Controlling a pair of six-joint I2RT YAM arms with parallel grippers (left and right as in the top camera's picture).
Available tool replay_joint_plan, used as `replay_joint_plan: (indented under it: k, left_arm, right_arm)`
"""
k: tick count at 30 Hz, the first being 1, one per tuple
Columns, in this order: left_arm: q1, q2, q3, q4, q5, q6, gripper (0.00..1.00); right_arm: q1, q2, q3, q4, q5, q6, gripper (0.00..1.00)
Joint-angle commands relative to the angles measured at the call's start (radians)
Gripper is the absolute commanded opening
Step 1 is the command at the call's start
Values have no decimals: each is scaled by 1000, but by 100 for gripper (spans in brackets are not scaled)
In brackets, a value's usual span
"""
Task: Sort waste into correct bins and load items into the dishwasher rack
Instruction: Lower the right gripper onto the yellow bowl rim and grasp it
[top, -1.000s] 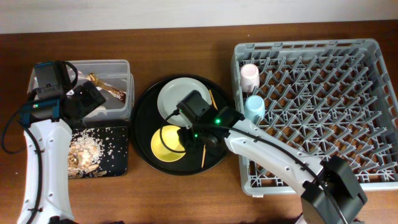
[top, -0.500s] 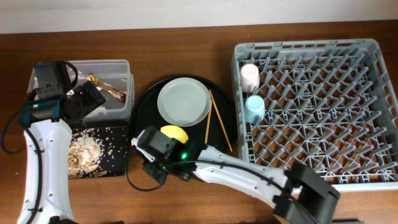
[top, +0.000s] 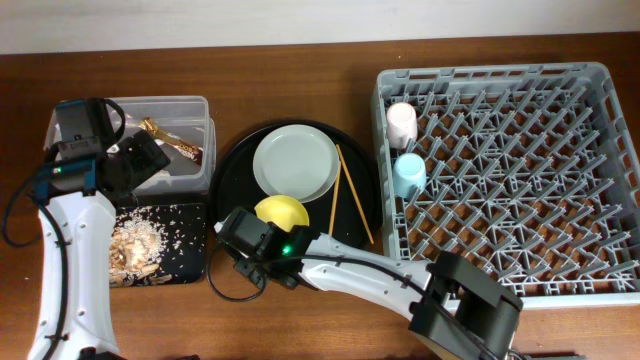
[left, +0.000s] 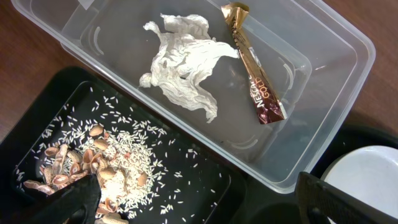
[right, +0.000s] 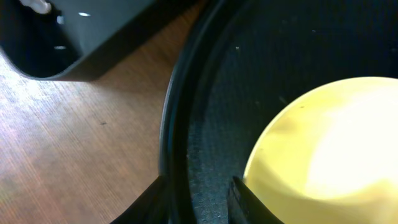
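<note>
My right gripper (top: 243, 268) is at the front-left rim of the round black tray (top: 365, 160). In the right wrist view the gripper (right: 199, 202) has one finger outside the rim and one inside, not yet shut on it. The yellow bowl (top: 282, 212) (right: 329, 149) lies just beside the inner finger. The pale plate (top: 294, 163) and two chopsticks (top: 352, 195) lie on the same tray. Pink cup (top: 401, 122) and blue cup (top: 408, 175) stand in the grey rack (top: 490, 72). My left gripper (left: 202, 208) hangs open over the shallow black tray (left: 205, 186), where food scraps (left: 93, 168) lie.
The clear box (left: 336, 93) at the back left holds the white tissue (left: 183, 62) and the gold-brown wrapper (left: 255, 74). The shallow black tray (top: 190, 250) sits close to the round tray's left edge. Bare wooden table (right: 74, 143) lies between them at the front.
My right arm has swung from above the bowl to the round tray's front-left rim, and its jaws have narrowed around it. The left arm has not moved.
</note>
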Motion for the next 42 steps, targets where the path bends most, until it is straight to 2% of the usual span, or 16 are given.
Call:
replay_joint_plan:
  k: [1, 8, 19, 32, 42]
  left_arm:
    - [2, -15, 15, -1, 2, 13, 99]
    - [2, -15, 15, -1, 2, 13, 99]
    - [2, -15, 15, -1, 2, 13, 99]
    - [2, -15, 15, -1, 2, 13, 99]
    - [2, -15, 15, -1, 2, 13, 99]
  right_arm:
    - [3, -89, 19, 4, -69, -3, 32]
    - [1, -30, 12, -2, 111, -22, 31]
    - [1, 8, 11, -31, 149, -26, 21]
    - [1, 8, 9, -113, 150, -26, 21]
    - [1, 8, 6, -137, 186, -29, 16]
